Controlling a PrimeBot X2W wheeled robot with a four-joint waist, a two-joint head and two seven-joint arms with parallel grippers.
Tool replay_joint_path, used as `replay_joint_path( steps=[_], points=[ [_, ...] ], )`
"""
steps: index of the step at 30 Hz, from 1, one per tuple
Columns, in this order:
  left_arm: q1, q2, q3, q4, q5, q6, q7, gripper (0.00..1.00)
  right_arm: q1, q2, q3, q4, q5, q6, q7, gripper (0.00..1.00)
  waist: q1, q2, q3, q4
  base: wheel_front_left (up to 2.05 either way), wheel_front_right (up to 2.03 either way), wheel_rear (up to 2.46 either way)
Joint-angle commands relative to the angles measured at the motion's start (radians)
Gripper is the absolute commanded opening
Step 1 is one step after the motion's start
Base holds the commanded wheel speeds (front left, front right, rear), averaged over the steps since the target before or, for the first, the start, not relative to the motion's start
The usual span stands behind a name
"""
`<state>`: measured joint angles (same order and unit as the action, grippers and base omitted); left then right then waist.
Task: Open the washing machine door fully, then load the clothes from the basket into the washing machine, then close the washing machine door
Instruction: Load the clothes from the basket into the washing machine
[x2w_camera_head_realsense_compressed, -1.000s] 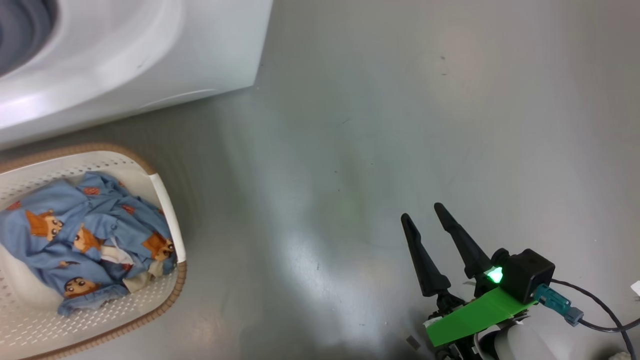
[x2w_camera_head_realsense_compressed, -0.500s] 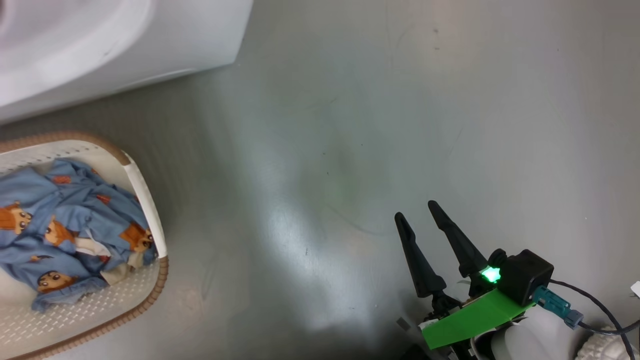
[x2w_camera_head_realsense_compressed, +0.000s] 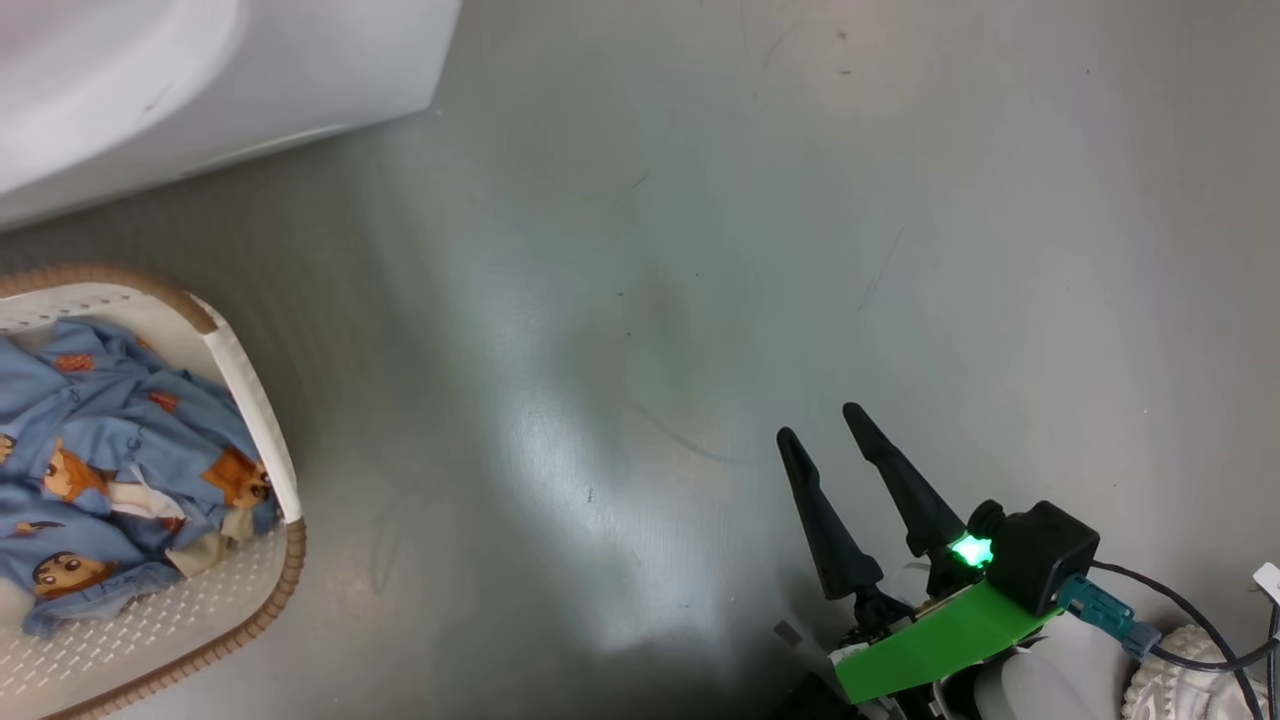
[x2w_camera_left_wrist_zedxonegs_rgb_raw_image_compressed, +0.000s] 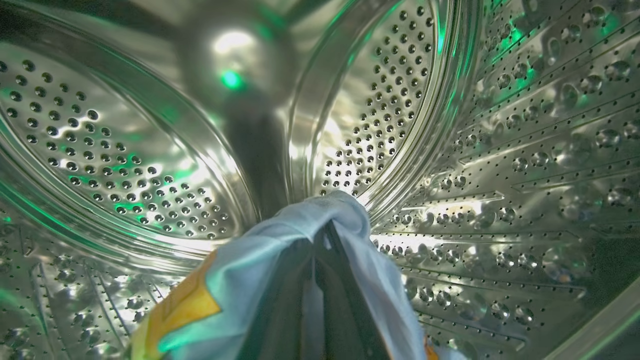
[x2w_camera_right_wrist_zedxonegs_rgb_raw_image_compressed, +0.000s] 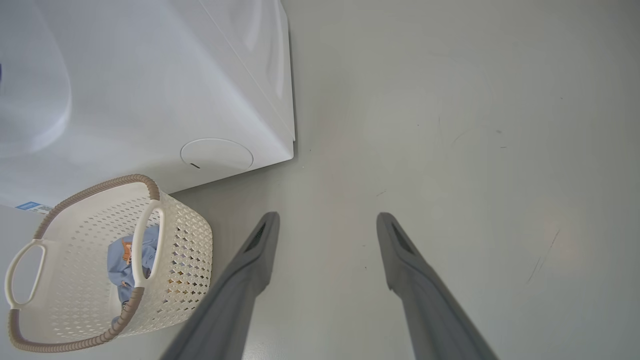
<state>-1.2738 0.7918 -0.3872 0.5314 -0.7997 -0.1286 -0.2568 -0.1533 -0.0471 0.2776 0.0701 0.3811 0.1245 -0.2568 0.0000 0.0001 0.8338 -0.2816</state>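
Inside the perforated steel drum (x2w_camera_left_wrist_zedxonegs_rgb_raw_image_compressed: 525, 175) of the washing machine (x2w_camera_head_realsense_compressed: 200, 70), my left gripper (x2w_camera_left_wrist_zedxonegs_rgb_raw_image_compressed: 325, 232) is shut on a light blue garment (x2w_camera_left_wrist_zedxonegs_rgb_raw_image_compressed: 260, 260) with an orange print, which drapes over both fingers. More of the clothes (x2w_camera_head_realsense_compressed: 110, 470) lie bunched in the cream basket (x2w_camera_head_realsense_compressed: 240, 400) at the left on the floor, also visible as the clothes (x2w_camera_right_wrist_zedxonegs_rgb_raw_image_compressed: 131, 257) in the basket (x2w_camera_right_wrist_zedxonegs_rgb_raw_image_compressed: 190, 240) from the right wrist. My right gripper (x2w_camera_head_realsense_compressed: 820, 425) stands open over bare floor at the lower right, nothing between its fingers (x2w_camera_right_wrist_zedxonegs_rgb_raw_image_compressed: 260, 245). The washing machine door is out of view.
The white machine body (x2w_camera_right_wrist_zedxonegs_rgb_raw_image_compressed: 150, 90) has a round cover low on its front, just above the basket. Grey floor (x2w_camera_head_realsense_compressed: 700, 250) stretches to the right of the machine and basket. A cable (x2w_camera_head_realsense_compressed: 1200, 620) trails behind my right wrist.
The head camera has swung right, so the basket and machine slide toward the left edge. The right gripper stays open in about the same place.
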Motion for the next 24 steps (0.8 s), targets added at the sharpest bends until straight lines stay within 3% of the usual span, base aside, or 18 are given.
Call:
replay_joint_path(
  steps=[1, 2, 3, 14, 24],
  points=[
    [0.019, 0.063, 0.014, -0.004, -0.006, -0.002, -0.005, 0.25, 0.04, -0.003, 0.02, -0.014, 0.01, 0.006, -0.005, 1.0, 0.0, -0.0001, -0.003, 0.004, 0.0, 0.0, 0.0],
    [0.025, 0.06, 0.005, 0.007, -0.021, -0.002, -0.004, 0.85, 0.038, -0.003, 0.019, -0.013, 0.01, 0.006, -0.005, 1.0, 0.0, -0.0001, -0.007, 0.005, 0.0, 0.0, 0.0],
    [0.029, 0.058, -0.002, 0.017, -0.032, -0.002, -0.004, 1.0, 0.037, -0.003, 0.017, -0.012, 0.01, 0.006, -0.005, 1.0, 0.0, -0.0001, -0.014, 0.008, 0.0, 0.0, 0.0],
    [0.073, 0.044, -0.056, 0.007, -0.047, -0.002, -0.005, 1.0, 0.015, -0.003, -0.017, 0.001, 0.004, 0.006, -0.005, 1.0, 0.0, -0.0001, -0.055, 0.051, 0.0, 0.0, 0.0],
    [0.2, -0.042, 0.017, -0.05, -0.028, -0.002, -0.005, 1.0, -0.016, -0.003, -0.059, 0.039, -0.016, 0.006, -0.005, 1.0, 0.0, -0.0001, -0.132, 0.112, 0.0, 0.0, 0.0]
  ],
)
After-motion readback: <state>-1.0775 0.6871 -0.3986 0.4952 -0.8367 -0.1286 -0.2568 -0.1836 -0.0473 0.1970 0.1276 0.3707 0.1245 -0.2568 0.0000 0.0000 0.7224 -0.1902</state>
